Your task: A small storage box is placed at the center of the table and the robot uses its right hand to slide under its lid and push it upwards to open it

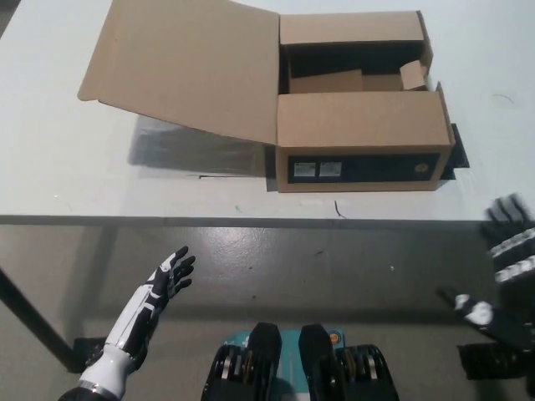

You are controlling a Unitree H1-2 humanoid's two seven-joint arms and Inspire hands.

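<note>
A brown cardboard storage box (359,125) sits on the white table (67,167), right of centre. Its lid (188,67) is swung wide to the left and hangs out over the tabletop, so the dark inside shows. A front flap still covers the near half of the box. My black right hand (506,280) is at the lower right, below the table's front edge and apart from the box, with fingers spread and nothing in them. My white left hand (163,284) rests open at the lower left, below the table edge.
The table's front edge (251,220) crosses the picture below the box. A black table leg (25,322) slants at the far left. Grey floor lies in front of the table.
</note>
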